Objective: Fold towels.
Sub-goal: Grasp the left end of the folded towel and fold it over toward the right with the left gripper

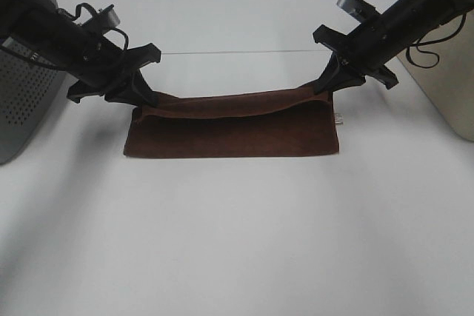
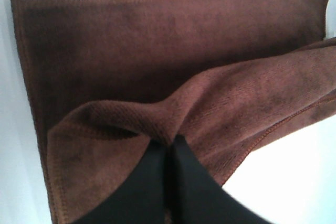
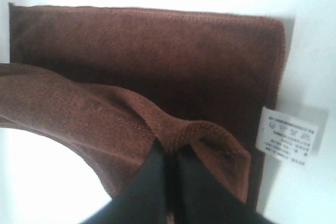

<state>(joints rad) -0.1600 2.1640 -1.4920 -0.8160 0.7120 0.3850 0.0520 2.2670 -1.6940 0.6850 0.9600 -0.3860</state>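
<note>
White table (image 1: pixel 237 242) bears towel (image 1: pixel 229 138), pinched by left claw (image 1: pixel 139 105) and right claw (image 1: pixel 326 88).

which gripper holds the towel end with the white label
The right gripper: the white label sticks out of the towel edge beside it. None shows near the left gripper.

Print on the label (image 3: pixel 287 136) is too blurred to read; towel (image 3: pixel 157 61) folds hide tips of the right hand (image 3: pixel 169 153).

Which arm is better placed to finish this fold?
Neither alone. The left claw and right claw each pinch one far corner of the towel, so they'd likely pull it forward together; both hold at about the same height.
</note>
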